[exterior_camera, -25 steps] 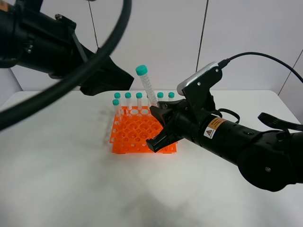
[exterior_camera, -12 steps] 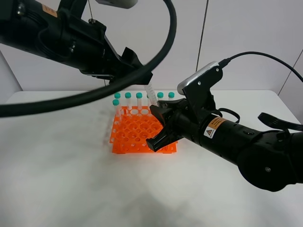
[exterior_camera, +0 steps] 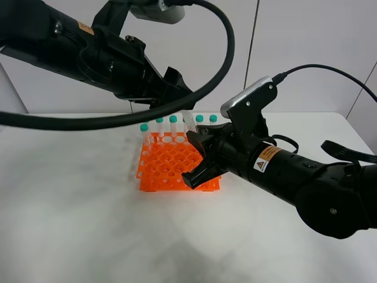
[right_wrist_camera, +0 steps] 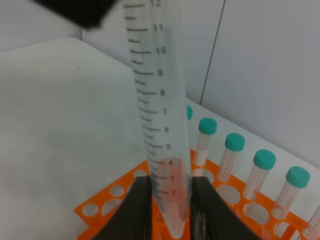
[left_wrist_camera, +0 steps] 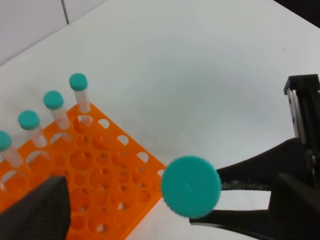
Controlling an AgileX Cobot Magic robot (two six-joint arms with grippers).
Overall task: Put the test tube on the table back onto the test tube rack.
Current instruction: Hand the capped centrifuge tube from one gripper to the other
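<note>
My right gripper (exterior_camera: 198,141) is shut on the lower part of the test tube (exterior_camera: 187,120) and holds it nearly upright over the back of the orange test tube rack (exterior_camera: 169,168). In the right wrist view the tube (right_wrist_camera: 157,100) stands between my fingers (right_wrist_camera: 137,207), its conical tip just above the rack's holes (right_wrist_camera: 115,200). My left gripper (exterior_camera: 179,97) is open above the tube's top and hides the cap in the high view. In the left wrist view the teal cap (left_wrist_camera: 190,186) sits between my spread fingers (left_wrist_camera: 37,210).
Several identical capped tubes (exterior_camera: 159,122) stand in the rack's back row; they also show in the right wrist view (right_wrist_camera: 234,150). The rack rests on the white table (exterior_camera: 70,206). A thick black cable (exterior_camera: 227,53) loops from the left arm above the rack.
My left arm has swung in from the left and now hangs over the tube's cap, covering it in the high view. The right gripper and tube have not moved.
</note>
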